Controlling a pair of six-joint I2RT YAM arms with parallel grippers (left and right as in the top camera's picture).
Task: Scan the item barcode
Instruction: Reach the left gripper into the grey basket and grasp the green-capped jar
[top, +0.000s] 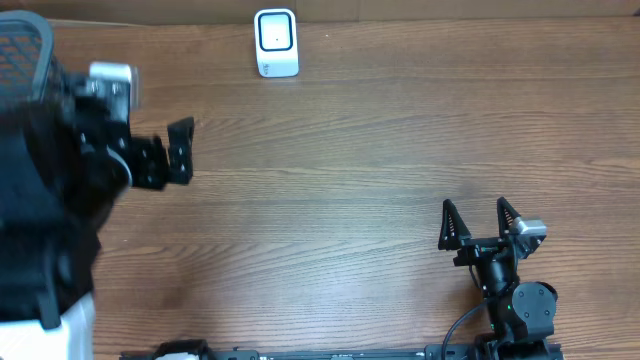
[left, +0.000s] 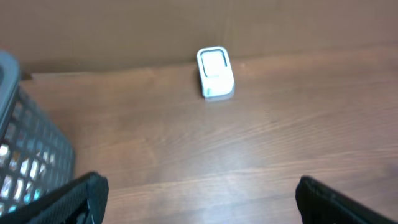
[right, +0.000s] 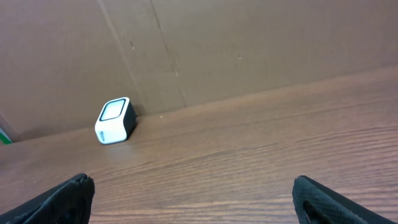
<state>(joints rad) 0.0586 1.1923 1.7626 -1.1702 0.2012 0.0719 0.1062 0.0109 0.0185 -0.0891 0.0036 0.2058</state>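
Your left claw (top: 182, 150), raised nearest, and right claw (top: 475, 208) both hang spread and empty. Nothing's begun: the scanner (top: 276, 42) sits at the table (top: 330, 170) far edge; the item isn't visible, perhaps inside the basket (top: 22, 50).

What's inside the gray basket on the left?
Through the basket mesh, the left wrist view shows pale and bluish patches, unidentifiable. Overhead, the left arm covers most of it.

White scanner (top: 276, 42) at far edge of wooden table (top: 330, 180), left gripper (top: 182, 152) and right gripper (top: 475, 206) spread wide
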